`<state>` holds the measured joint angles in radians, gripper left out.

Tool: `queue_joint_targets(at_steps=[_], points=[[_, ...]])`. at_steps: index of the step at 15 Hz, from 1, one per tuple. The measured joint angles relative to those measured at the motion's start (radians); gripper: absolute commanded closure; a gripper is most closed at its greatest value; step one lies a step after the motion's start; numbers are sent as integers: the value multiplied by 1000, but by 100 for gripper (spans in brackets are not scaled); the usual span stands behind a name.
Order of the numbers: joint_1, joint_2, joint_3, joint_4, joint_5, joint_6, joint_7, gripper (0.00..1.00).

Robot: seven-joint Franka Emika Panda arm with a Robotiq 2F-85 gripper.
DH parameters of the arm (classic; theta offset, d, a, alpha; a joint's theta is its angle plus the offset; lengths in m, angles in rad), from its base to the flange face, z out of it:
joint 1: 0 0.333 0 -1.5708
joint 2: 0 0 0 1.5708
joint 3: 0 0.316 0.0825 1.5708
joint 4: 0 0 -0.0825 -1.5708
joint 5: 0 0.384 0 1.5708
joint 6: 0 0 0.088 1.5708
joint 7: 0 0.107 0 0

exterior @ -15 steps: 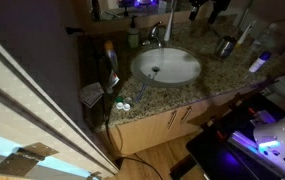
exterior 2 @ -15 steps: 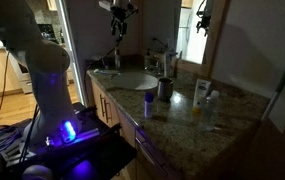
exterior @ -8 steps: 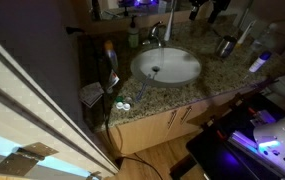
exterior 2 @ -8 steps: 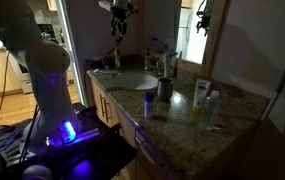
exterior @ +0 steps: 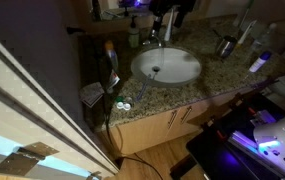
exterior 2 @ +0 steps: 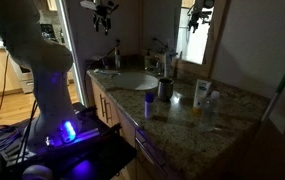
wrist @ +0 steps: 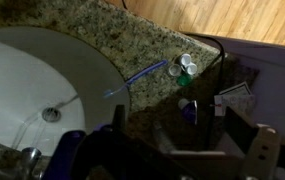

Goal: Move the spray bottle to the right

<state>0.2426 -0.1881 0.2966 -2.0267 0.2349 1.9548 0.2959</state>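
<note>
The spray bottle (exterior: 110, 62) is tall and slim, with a dark body and an orange-red head. It stands upright on the granite counter beside the sink (exterior: 166, 66) and shows at the counter's far end in an exterior view (exterior 2: 117, 52). My gripper (exterior 2: 104, 8) hangs high above the counter, apart from the bottle, and shows dark above the faucet in an exterior view (exterior: 165, 18). In the wrist view its fingers (wrist: 178, 135) are spread and empty. A dim bottle-like shape (wrist: 189, 108) lies below them.
The faucet (exterior: 157, 33) and a short greenish-yellow bottle (exterior: 134, 38) stand behind the sink. A metal cup (exterior: 226, 46) and several small bottles (exterior 2: 199, 95) sit on the counter's other side. A blue toothbrush (wrist: 137, 78), a lens case (wrist: 187, 68) and papers (exterior: 92, 95) lie near the spray bottle.
My gripper has moved sideways along the counter toward the spray bottle's end, staying high. The spray bottle has not moved.
</note>
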Motion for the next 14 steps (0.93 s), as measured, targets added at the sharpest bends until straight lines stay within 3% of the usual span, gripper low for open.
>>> queue_joint_targets(at_steps=[4,7,10,14], points=[[-1,-3,-19,-7,0,-2,-3,0],[0,23,-13,-4,-63,-9,39,0],[1,150,-5,53,-147,-3,106,0],[35,383,0,252,-225,26,186,0]])
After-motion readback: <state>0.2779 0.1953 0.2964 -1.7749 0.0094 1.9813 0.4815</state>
